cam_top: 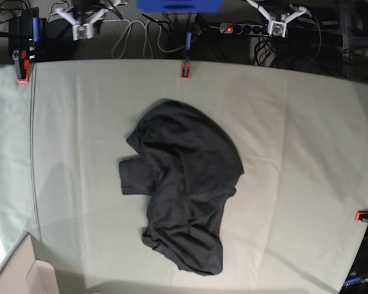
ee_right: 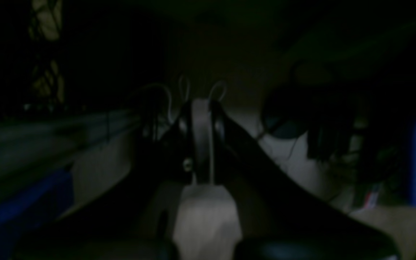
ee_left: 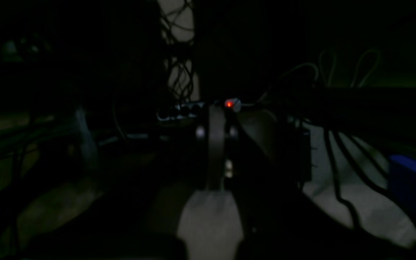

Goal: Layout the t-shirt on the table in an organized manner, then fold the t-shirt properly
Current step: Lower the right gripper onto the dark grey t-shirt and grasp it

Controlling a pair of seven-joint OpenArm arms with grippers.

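**Crumpled t-shirt on the desk, both arms parked behind it**

Here the t-shirt (cam_top: 181, 184) lies in a rumpled heap near the middle of the desk (cam_top: 294, 153), dark side up, with no print showing. Its cloth is bunched and folded over itself; one flap sticks out from the heap toward the base view's left edge, and the lower part trails toward the near edge of the desk. Nothing touches the shirt.

Beyond the far edge of the desk, well apart from the shirt, both arms sit pulled back. The left end effector (cam_top: 278, 26) is on the base view's right, just beside a power strip (cam_top: 238, 28) with a red light. The right end effector (cam_top: 83, 29) is on that view's left. Both wrist views are very dark, but each shows the pale fingers (ee_left: 216, 144) pressed together with no gap and nothing between them, so the left one is closed and empty, and the right one (ee_right: 200, 141) likewise.

Red clamps pin the desk cover: one (cam_top: 185, 70) at the far edge behind the shirt, one (cam_top: 22, 66) at the far left corner, one (cam_top: 363, 215) at the right edge. A blue box (cam_top: 178, 5) stands behind the middle clamp.
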